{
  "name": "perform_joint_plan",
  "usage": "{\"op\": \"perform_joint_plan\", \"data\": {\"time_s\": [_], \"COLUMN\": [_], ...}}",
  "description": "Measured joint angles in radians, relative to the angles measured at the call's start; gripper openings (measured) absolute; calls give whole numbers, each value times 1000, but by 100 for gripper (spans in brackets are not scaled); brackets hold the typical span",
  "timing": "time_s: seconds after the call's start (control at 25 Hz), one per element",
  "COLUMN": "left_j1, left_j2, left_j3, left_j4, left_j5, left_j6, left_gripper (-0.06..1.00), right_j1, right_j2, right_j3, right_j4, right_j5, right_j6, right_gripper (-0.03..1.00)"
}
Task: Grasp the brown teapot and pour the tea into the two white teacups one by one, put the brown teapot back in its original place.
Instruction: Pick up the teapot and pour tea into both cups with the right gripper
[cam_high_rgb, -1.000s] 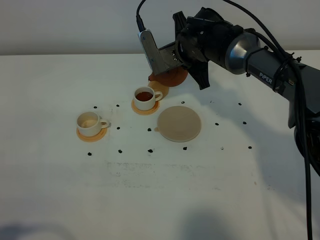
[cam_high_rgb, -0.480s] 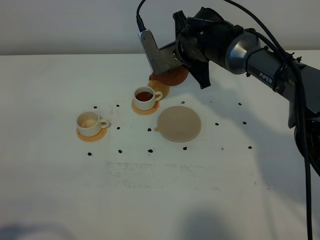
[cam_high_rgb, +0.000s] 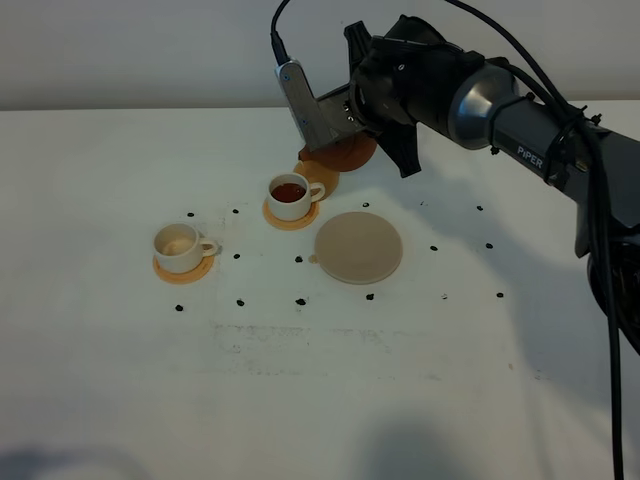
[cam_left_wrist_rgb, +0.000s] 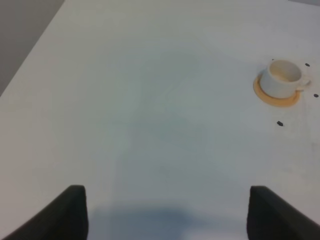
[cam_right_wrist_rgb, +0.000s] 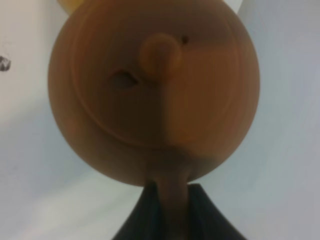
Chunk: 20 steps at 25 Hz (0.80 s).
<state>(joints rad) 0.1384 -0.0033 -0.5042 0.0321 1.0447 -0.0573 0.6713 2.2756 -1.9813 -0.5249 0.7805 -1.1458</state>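
Note:
The brown teapot (cam_high_rgb: 340, 156) hangs tilted in the air just behind the far white teacup (cam_high_rgb: 290, 192), spout towards that cup. My right gripper (cam_high_rgb: 352, 132) is shut on its loop handle. In the right wrist view the teapot (cam_right_wrist_rgb: 155, 90) fills the picture, and its handle runs down between my dark fingers (cam_right_wrist_rgb: 145, 215). The far cup holds dark tea and stands on an orange-tan coaster (cam_high_rgb: 290, 215). The near-left teacup (cam_high_rgb: 180, 246) (cam_left_wrist_rgb: 282, 79) looks pale inside. The beige trivet (cam_high_rgb: 358, 246) lies bare. My left gripper (cam_left_wrist_rgb: 167, 220) is open over bare table.
Small black dots (cam_high_rgb: 300, 300) are scattered on the white table (cam_high_rgb: 400, 380) around the cups and trivet. The right arm (cam_high_rgb: 520, 120) reaches in from the right edge, with cables hanging over it. The table's far edge meets a grey wall.
The right arm and the tilted teapot have shifted only a hair. The cups and trivet stay where they were.

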Motion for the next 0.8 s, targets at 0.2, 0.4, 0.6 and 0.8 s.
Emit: {"op": "perform_joint_plan", "data": {"time_s": [0.2, 0.4, 0.6, 0.8], "left_j1": [0, 0, 0, 0], "left_j2": [0, 0, 0, 0], "left_j3": [0, 0, 0, 0], "left_j4": [0, 0, 0, 0], "left_j5": [0, 0, 0, 0], "left_j6": [0, 0, 0, 0], "left_gripper": [67, 67, 67, 67], "right_j1": [4, 4, 3, -19], "right_j2": [0, 0, 0, 0], "right_j3": [0, 0, 0, 0], "right_j4": [0, 27, 67, 147], "right_j5": [6, 13, 14, 12], "right_j6": [0, 1, 15, 44], "right_gripper": [9, 9, 9, 9]}}
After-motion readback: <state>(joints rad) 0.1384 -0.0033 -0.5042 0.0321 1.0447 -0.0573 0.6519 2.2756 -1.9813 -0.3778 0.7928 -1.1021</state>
